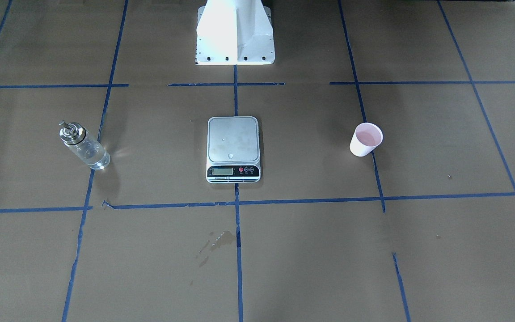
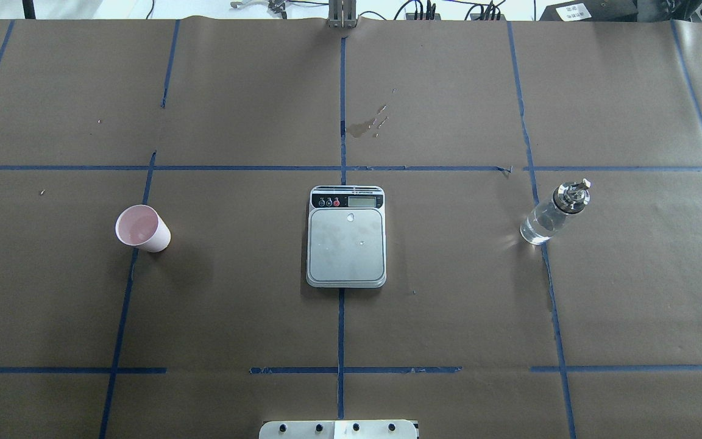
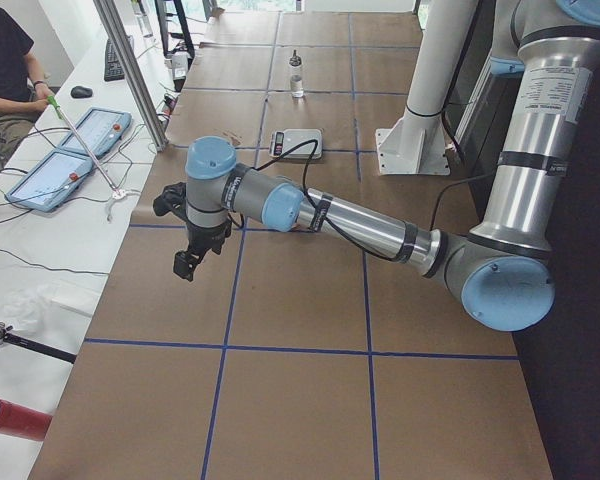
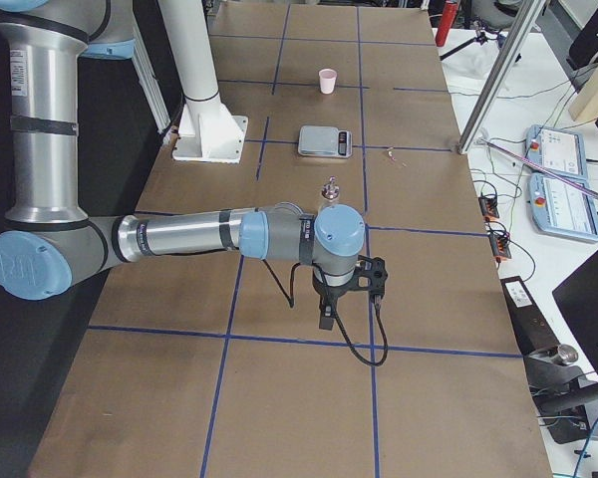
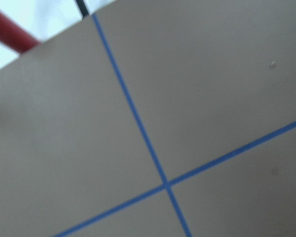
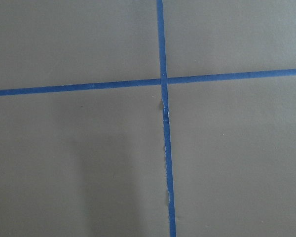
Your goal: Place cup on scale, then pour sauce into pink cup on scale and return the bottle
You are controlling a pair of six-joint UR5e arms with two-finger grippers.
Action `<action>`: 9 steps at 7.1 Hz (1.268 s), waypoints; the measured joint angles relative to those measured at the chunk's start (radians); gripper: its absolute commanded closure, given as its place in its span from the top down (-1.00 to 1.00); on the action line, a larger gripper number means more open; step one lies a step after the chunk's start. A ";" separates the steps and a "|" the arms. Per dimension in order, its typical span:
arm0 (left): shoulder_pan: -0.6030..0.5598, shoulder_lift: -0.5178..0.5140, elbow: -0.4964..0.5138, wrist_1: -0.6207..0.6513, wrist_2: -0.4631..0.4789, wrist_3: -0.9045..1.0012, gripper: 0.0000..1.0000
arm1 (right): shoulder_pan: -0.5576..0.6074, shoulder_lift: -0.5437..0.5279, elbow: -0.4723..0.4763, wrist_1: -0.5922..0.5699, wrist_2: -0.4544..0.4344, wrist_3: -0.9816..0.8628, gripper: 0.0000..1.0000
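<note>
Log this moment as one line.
cup: on table, robot's left | scale: centre, no cup | bottle: upright, robot's right | left gripper: away, grip unclear | right gripper: away, grip unclear

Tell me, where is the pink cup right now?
In the overhead view the pink cup stands upright on the robot's left side, well apart from the scale at centre, beside a blue tape line.

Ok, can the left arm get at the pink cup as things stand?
Probably yes. The pink cup stands upright in the open on that arm's side, well apart from the scale; nothing shows between it and the left fingers.
</note>
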 measured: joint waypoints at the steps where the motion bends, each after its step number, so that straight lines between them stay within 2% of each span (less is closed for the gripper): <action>1: 0.082 -0.027 -0.027 -0.005 0.002 -0.072 1.00 | -0.007 0.010 -0.002 0.009 -0.002 0.000 1.00; 4: 0.270 -0.074 -0.057 -0.041 0.000 -0.604 1.00 | -0.029 0.042 -0.007 0.039 0.000 -0.002 1.00; 5: 0.338 -0.058 -0.070 -0.096 0.001 -0.780 1.00 | -0.032 0.039 -0.005 0.043 0.000 -0.001 1.00; 7: 0.464 0.040 -0.110 -0.273 0.018 -1.083 1.00 | -0.032 0.040 0.001 0.045 0.002 -0.001 1.00; 9: 0.612 0.080 -0.126 -0.338 0.064 -1.327 0.99 | -0.031 0.039 0.003 0.045 0.013 0.002 1.00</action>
